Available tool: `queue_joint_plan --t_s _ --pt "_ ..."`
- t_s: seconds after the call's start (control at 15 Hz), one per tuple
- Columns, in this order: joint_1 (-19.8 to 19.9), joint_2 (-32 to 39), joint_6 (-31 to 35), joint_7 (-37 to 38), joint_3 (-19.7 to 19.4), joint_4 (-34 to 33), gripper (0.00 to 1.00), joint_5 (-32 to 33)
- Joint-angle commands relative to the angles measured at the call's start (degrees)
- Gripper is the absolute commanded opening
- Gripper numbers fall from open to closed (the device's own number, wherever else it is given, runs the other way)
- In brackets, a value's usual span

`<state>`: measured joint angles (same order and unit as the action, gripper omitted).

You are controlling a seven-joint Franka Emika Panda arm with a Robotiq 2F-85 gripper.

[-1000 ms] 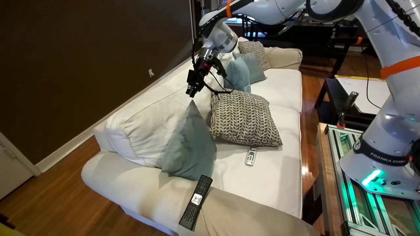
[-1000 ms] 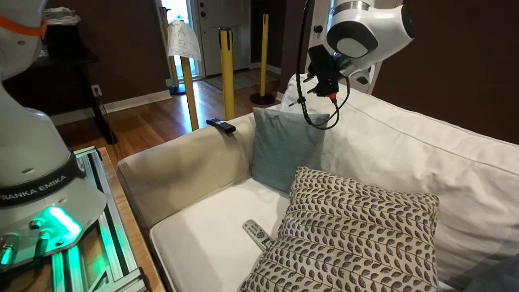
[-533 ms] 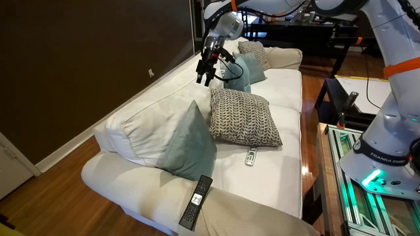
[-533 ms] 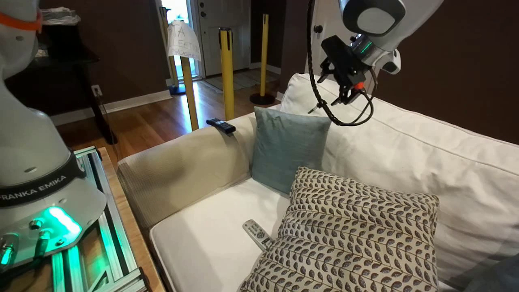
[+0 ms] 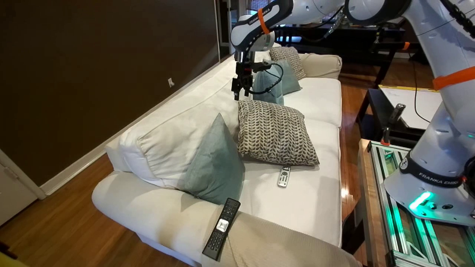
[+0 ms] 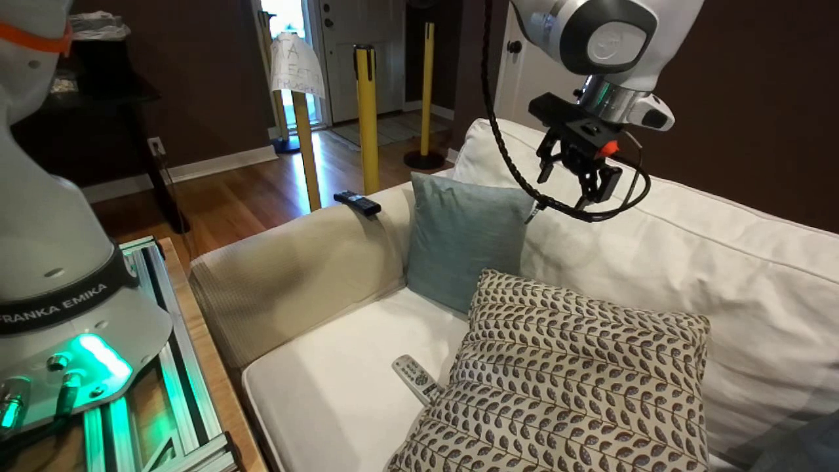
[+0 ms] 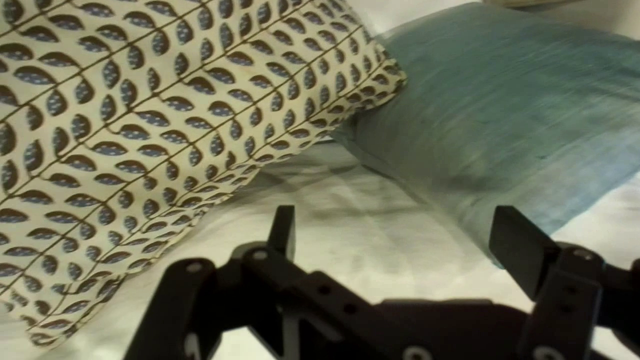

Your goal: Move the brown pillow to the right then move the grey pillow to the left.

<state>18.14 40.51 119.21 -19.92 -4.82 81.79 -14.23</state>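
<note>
Fingers spread wide apart, my gripper (image 7: 400, 237) hangs pointing down above the sofa (image 5: 289, 215), near its back cushion (image 6: 655, 252); from my wrist I see white fabric between the fingertips.

The sofa holds nearly everything around me. On its seat lies the brown pillow (image 5: 276, 135), leaf-patterned and tilted, its upper edge towards the back cushion. Just beside it, in the corner where the armrest (image 5: 137, 202) meets the back cushion, the grey pillow (image 5: 215, 168) stands leaning, one point upward. In the wrist view a corner of the brown pillow overlaps the grey pillow; whether they touch I cannot tell. A silver remote (image 5: 284, 177) lies on the seat with one end at the brown pillow's edge, and a black remote (image 5: 221, 229) rests on top of the armrest.

Farther along, in an exterior view, the sofa bears a blue-grey pillow (image 5: 274, 97), another blue-grey pillow (image 5: 291, 79) partly behind it, and a smaller-looking patterned cushion (image 5: 287, 53) by the far armrest (image 5: 321, 66).

Off to the side, a low dark table (image 5: 376, 102) carries a white board (image 5: 402, 104). In an exterior view, a dark upright thing (image 6: 101, 62) has pale plastic (image 6: 98, 26) bunched over its top; what it contains I cannot tell.
</note>
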Motion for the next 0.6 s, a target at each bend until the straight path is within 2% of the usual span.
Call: queue_joint_plan --t_s 0.0,0.07,0.2,0.53 --pt "-3.21 2.18 8.71 6.56 -3.24 1.52 1.00 8.08" --pt "-3.82 2.72 10.22 8.55 -4.04 1.82 1.00 10.20" --pt "-1.49 2.54 8.56 6.64 -1.43 0.94 1.00 8.82" --pt "-1.16 3.78 8.18 7.67 -1.39 -0.21 1.00 8.66"
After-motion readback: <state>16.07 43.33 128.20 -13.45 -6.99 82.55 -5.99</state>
